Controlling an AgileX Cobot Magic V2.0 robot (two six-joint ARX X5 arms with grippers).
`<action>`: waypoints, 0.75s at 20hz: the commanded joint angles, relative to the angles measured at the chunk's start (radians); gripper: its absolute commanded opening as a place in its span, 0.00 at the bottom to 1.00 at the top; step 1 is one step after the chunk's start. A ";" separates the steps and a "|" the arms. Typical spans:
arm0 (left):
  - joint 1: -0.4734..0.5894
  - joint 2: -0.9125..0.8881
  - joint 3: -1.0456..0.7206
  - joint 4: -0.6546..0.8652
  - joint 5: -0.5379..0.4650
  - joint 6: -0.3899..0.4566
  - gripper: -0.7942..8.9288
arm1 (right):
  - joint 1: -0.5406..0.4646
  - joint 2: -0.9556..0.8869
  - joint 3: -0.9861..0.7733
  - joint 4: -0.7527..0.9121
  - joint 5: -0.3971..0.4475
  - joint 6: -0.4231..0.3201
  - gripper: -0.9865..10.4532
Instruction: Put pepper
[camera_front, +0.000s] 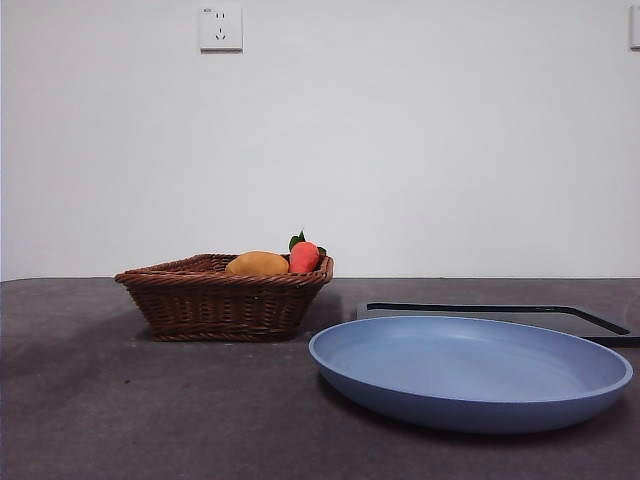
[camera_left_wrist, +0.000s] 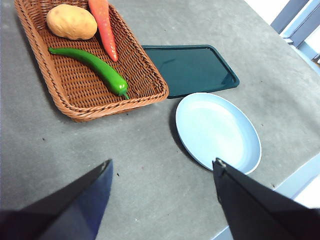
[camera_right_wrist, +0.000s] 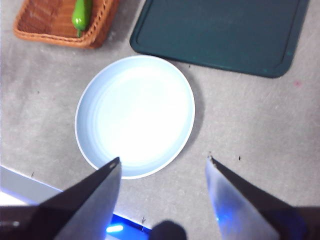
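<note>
The pepper (camera_left_wrist: 95, 66), long, glossy and green, lies in the wicker basket (camera_left_wrist: 60, 95) beside a potato (camera_left_wrist: 71, 22) and a carrot (camera_left_wrist: 103, 25). Its end also shows in the right wrist view (camera_right_wrist: 80, 15). In the front view the basket (camera_front: 222, 300) hides the pepper. The blue plate (camera_front: 470, 372) (camera_left_wrist: 218, 131) (camera_right_wrist: 135, 115) is empty. My left gripper (camera_left_wrist: 162, 167) is open, high above the table between basket and plate. My right gripper (camera_right_wrist: 162, 161) is open, high above the plate's near rim. Neither gripper shows in the front view.
A dark green tray (camera_left_wrist: 187, 67) (camera_right_wrist: 220, 32) (camera_front: 560, 318) lies flat behind the plate, next to the basket. The table's edge (camera_left_wrist: 295, 175) runs close to the plate. A wall with a socket (camera_front: 220, 27) stands behind the table.
</note>
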 joint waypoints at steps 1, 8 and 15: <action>-0.002 0.003 0.017 0.007 0.004 0.010 0.45 | 0.003 0.027 0.017 0.006 -0.002 0.008 0.35; -0.002 0.003 0.017 0.007 0.013 0.010 0.45 | 0.024 0.221 0.017 0.053 -0.001 0.008 0.35; -0.002 0.003 0.017 0.007 0.013 0.010 0.45 | 0.088 0.515 0.017 0.207 0.006 0.011 0.35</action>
